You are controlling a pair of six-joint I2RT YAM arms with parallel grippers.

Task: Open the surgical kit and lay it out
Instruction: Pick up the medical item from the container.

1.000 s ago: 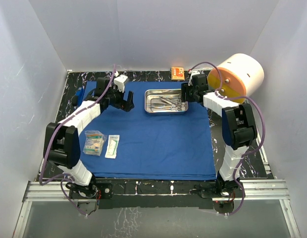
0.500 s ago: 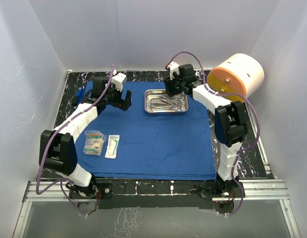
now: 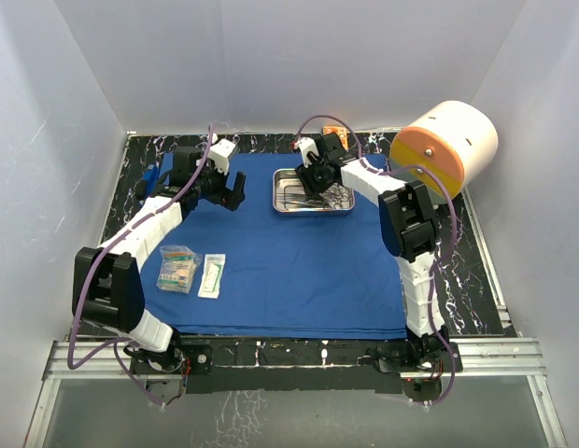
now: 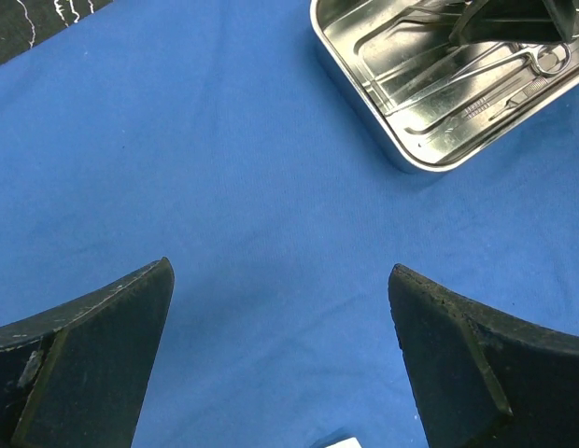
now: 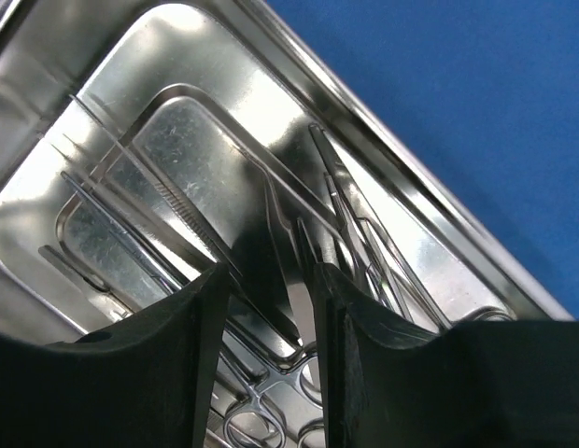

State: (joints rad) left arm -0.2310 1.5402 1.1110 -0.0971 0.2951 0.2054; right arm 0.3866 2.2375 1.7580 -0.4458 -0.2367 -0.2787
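The surgical kit lies spread out: a royal-blue cloth [image 3: 289, 271] carries a shiny steel tray [image 3: 280, 192] at the back, with slender steel instruments [image 3: 332, 195] lying in it. Two small clear packets [image 3: 176, 268] [image 3: 212, 275] rest on the cloth at the left. My right gripper [image 3: 313, 177] hangs down inside the tray [image 5: 411, 177]. Its jaws [image 5: 268, 273] stand partly open astride the forceps [image 5: 177, 210] and ring-handled clamps [image 5: 261, 425], gripping nothing that I can see. My left gripper [image 3: 235, 194] hovers wide open [image 4: 280, 280] over bare cloth [image 4: 224, 168], left of the tray [image 4: 402, 154].
A big white-and-orange cylinder [image 3: 448, 140] lies at the back right, beside the right arm. A small orange box [image 3: 338, 137] sits behind the tray, partly hidden by the arm. Black marbled tabletop [image 3: 140, 163] borders the cloth, and white walls close in three sides.
My right gripper swung left from the tray's right end to over its middle and dipped into it, its jaws narrowing. The left gripper shifted only slightly and stays wide open.
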